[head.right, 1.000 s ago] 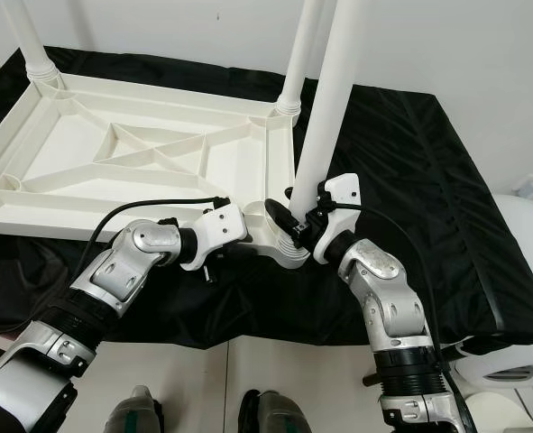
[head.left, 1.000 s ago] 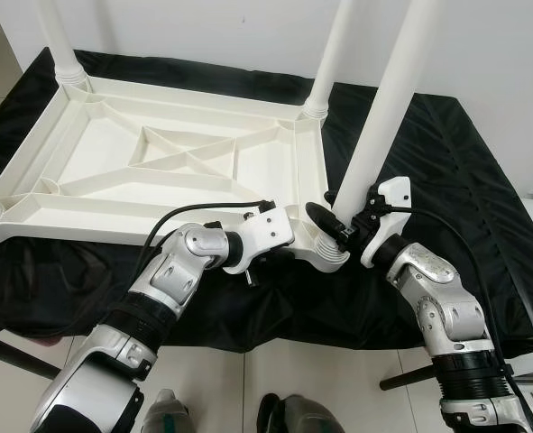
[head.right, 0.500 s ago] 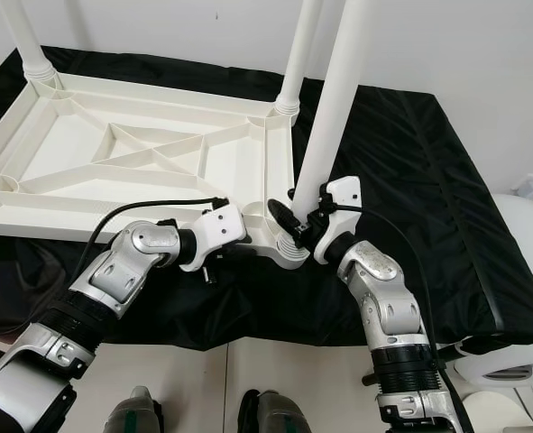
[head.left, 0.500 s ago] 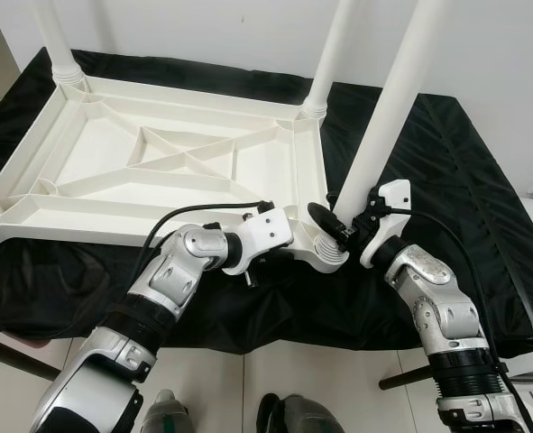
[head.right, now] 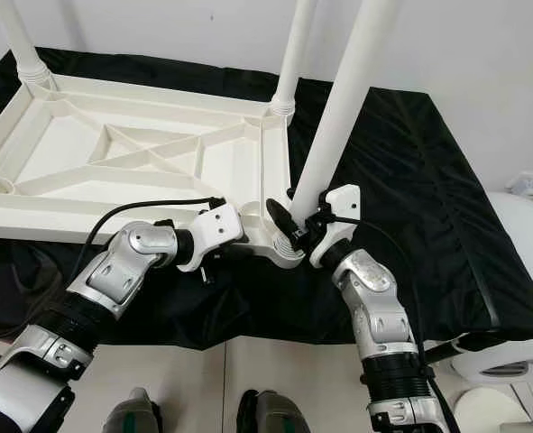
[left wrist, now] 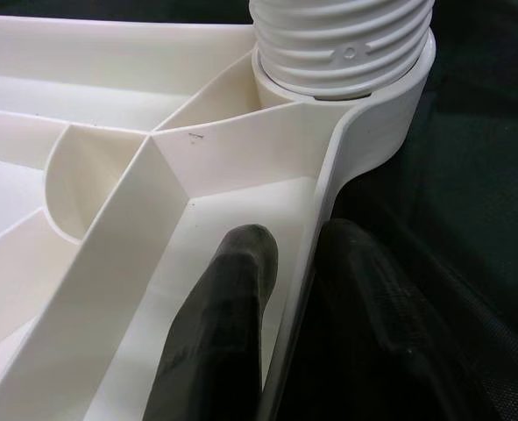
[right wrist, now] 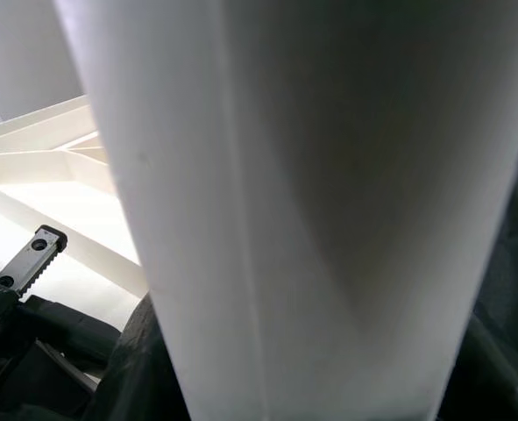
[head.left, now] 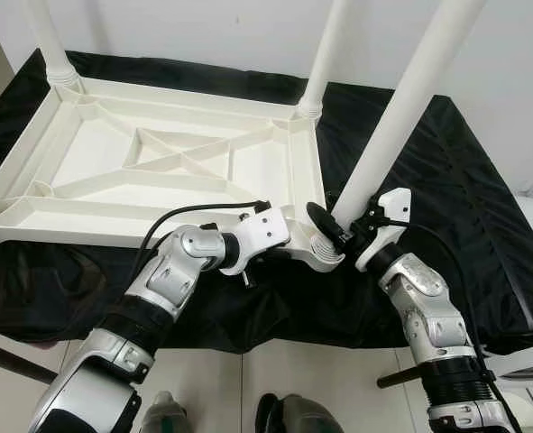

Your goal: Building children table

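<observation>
A white plastic table top point(head.left: 113, 210) lies upside down on a black cloth. Upright legs stand in its far left corner point(head.left: 46, 41) and far right corner point(head.left: 326, 54). My right gripper point(head.left: 335, 227) is shut on the lower end of another white leg point(head.left: 401, 117), which leans to the right over the near right corner socket point(head.left: 324, 252). The right wrist view has this leg point(right wrist: 311, 193) close up between dark fingers point(right wrist: 140, 368). My left gripper point(left wrist: 298, 259) is shut on the table top's near rim point(left wrist: 315, 202), just beside the threaded socket point(left wrist: 342, 44).
The black cloth point(head.left: 464, 198) covers a work surface reaching to the white wall behind. A white rounded object point(head.right: 519, 225) stands at the far right. Tiled floor and my feet point(head.left: 289, 417) lie below the front edge.
The leg in my right gripper has leaned further to the right at its top, its base staying at the corner socket. My left gripper keeps its hold on the rim.
</observation>
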`<state>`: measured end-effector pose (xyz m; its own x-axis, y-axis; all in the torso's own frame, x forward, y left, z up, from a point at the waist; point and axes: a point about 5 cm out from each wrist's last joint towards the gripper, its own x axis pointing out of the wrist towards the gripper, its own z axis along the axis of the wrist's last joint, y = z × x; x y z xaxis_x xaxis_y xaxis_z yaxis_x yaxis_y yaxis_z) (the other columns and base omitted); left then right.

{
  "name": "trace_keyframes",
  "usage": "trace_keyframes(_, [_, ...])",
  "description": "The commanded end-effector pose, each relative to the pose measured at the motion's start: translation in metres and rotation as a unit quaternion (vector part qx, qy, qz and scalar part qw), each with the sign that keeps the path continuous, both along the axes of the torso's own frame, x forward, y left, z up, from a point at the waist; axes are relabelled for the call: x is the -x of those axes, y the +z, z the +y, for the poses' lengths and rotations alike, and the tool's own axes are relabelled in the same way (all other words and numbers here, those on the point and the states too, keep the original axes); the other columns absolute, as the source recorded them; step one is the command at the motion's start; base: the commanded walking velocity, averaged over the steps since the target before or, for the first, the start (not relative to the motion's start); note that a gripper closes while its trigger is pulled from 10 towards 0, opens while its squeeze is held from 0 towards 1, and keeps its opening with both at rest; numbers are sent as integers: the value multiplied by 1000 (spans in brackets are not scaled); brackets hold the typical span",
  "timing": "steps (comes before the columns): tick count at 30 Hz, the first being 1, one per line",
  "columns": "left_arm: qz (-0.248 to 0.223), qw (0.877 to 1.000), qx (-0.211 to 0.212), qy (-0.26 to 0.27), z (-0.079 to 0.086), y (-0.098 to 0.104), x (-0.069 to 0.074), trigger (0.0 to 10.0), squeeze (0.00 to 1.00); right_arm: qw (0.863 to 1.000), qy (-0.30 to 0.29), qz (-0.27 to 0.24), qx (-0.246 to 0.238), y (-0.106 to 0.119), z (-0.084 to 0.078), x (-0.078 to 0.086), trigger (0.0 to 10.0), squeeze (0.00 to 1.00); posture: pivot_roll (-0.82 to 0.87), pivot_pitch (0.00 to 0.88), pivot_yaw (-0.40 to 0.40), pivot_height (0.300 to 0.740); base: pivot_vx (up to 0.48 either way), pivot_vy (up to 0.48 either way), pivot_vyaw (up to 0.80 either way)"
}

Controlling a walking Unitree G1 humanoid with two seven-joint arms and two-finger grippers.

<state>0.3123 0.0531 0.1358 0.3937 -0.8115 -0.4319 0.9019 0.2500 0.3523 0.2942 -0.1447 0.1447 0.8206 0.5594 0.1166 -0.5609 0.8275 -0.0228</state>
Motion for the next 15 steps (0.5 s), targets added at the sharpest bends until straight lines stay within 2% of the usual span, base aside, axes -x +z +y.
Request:
trace_keyframes(1, [-48,998,29,34,1,16,-4,10000,0,998,-7,61,24,-29,-1,6,10000,0,55,67,-109,740,0,0,0])
trace_keyframes(15, [-48,998,28,32,0,16,-3,10000,0,998,20,50,40,-36,10,13,10000,0,57,59,-107,740,0,0,0])
